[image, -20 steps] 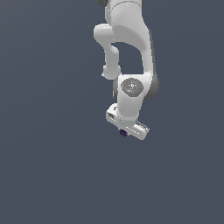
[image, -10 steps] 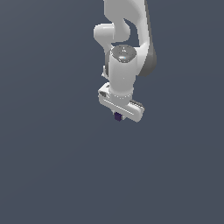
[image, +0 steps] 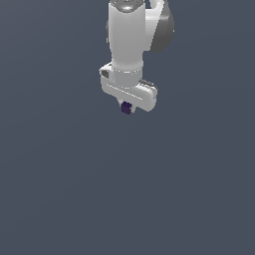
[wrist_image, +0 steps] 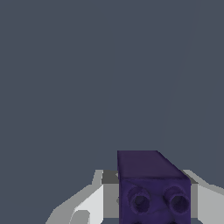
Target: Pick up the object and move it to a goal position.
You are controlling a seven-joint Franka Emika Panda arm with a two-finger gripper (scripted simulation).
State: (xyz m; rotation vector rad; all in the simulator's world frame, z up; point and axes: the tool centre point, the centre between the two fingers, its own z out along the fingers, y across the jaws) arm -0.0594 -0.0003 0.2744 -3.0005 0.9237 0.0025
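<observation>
The object (image: 126, 108) is a tiny dark purple block that pokes out just below the white hand of the arm in the exterior view. My gripper (image: 127, 109) is shut on it, high in that view and a little to the exterior view's left of centre. In the wrist view the object (wrist_image: 151, 186) fills the space between the two white fingers (wrist_image: 89, 203), and two round studs show on its near face. The fingertips themselves are mostly hidden by the hand in the exterior view.
A uniform dark grey-blue background surrounds the arm on all sides in both views. The white arm (image: 130, 35) runs up out of the exterior view's top edge. No other objects or goal marker show.
The arm has risen steadily toward the top of the exterior view, carrying the object with it. The hand has also turned somewhat. The grip has stayed shut.
</observation>
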